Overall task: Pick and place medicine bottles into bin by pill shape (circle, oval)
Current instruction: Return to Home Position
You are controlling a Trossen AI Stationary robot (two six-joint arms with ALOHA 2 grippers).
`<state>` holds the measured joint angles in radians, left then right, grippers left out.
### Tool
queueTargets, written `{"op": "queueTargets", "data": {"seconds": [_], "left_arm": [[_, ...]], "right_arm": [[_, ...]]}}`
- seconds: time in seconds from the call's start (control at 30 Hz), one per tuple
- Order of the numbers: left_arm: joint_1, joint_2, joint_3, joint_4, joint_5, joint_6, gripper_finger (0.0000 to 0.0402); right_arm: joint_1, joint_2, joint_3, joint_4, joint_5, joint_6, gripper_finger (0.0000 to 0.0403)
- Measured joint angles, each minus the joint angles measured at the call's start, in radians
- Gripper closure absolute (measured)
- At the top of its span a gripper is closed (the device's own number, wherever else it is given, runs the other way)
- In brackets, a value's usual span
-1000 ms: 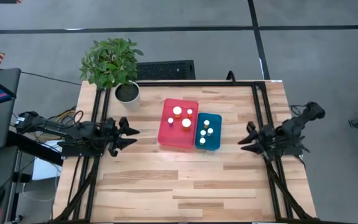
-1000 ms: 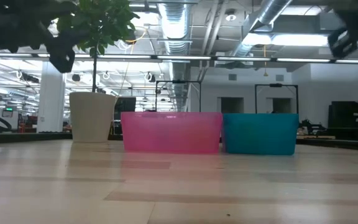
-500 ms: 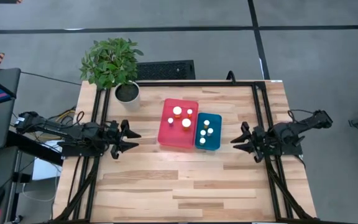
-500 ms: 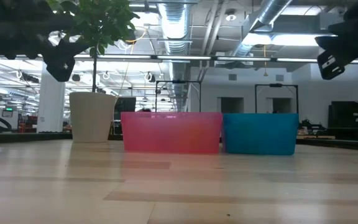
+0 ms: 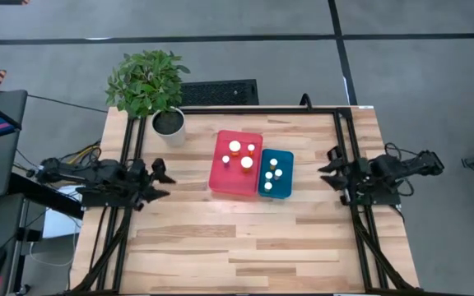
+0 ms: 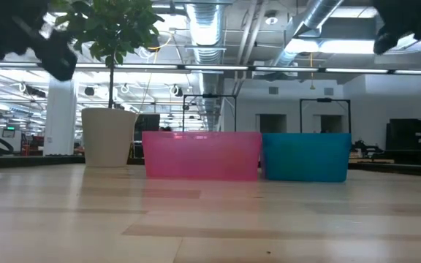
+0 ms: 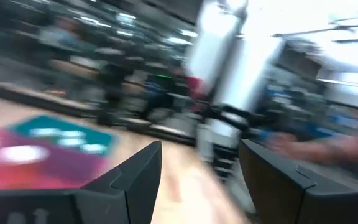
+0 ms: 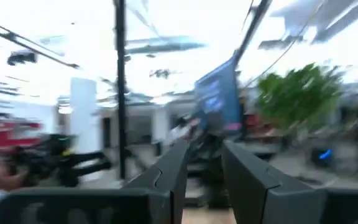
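Eight medicine bottles [image 5: 247,162], white-capped, all inside the two bins between the grippers. Four in the pink bin [image 5: 225,184], four in the blue bin [image 5: 286,159] set right against it. Pink bin on the side nearer the left gripper [image 5: 167,182], blue bin on the side nearer the right gripper [image 5: 326,168], both bins well apart from either one.

Left gripper above the dark rail at its edge of the table [image 5: 220,247], pointing toward the bins. Fingers [image 7: 135,180] about half open, nothing between them. Right gripper above the opposite rail, facing the bins as well. Fingers [image 8: 166,177] parted by a narrower gap, likewise empty.

Potted plant [image 5: 146,80] beyond the left gripper at the far corner, much closer to it than to the right gripper. From table-top height, pink and blue walls side by side, bottles hidden behind them. Ahead of the left gripper's fingers, both bins low and off to one side.
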<state>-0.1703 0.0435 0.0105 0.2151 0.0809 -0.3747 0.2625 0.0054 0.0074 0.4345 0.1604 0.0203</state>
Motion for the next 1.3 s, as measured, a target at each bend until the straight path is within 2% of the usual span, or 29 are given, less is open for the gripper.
{"op": "queueTargets", "data": {"seconds": [0.07,0.17,0.23,0.3,0.57,0.63,0.8,0.97,1.03,1.17,1.3], "left_arm": [[0.001,-0.042,0.0,-0.071,-0.137,0.023,0.0195],[0.005,-0.026,0.002,-0.094,-0.25,0.051,0.0195],[0.011,-0.026,-0.002,-0.102,-0.259,0.053,0.0195],[0.018,-0.043,-0.002,-0.143,-0.252,0.06,0.0195],[0.055,-0.04,-0.002,-0.162,-0.224,0.093,0.0195],[0.065,-0.039,-0.003,-0.165,-0.217,0.089,0.0195],[0.069,-0.039,-0.003,-0.17,-0.178,0.054,0.0195],[0.069,-0.039,-0.003,-0.172,-0.166,0.061,0.0195],[0.069,-0.039,-0.003,-0.172,-0.165,0.061,0.0195],[0.068,-0.039,-0.004,-0.176,-0.152,0.074,0.0195],[0.069,-0.039,-0.004,-0.176,-0.147,0.103,0.0195]], "right_arm": [[-0.03,-0.002,0.0,0.027,0.011,-0.073,0.0282],[-0.103,0.001,0.0,-0.062,0.021,0.008,0.0282],[-0.168,0.008,0.0,-0.142,0.014,0.115,0.0282],[-0.238,0.017,0.0,-0.187,-0.043,0.185,0.0282],[-0.483,0.038,0.0,-0.291,-0.426,0.269,0.0282],[-0.507,0.039,0.0,-0.327,-0.468,0.288,0.0282],[-0.473,0.038,-0.001,-0.31,-0.457,0.297,0.0282],[-0.339,0.047,-0.001,-0.363,-0.239,0.27,0.0282],[-0.294,0.049,-0.001,-0.374,-0.193,0.26,0.0282],[-0.234,0.036,-0.002,-0.393,-0.188,0.245,0.0282],[-0.225,0.034,-0.002,-0.408,-0.177,0.219,0.0282]]}}
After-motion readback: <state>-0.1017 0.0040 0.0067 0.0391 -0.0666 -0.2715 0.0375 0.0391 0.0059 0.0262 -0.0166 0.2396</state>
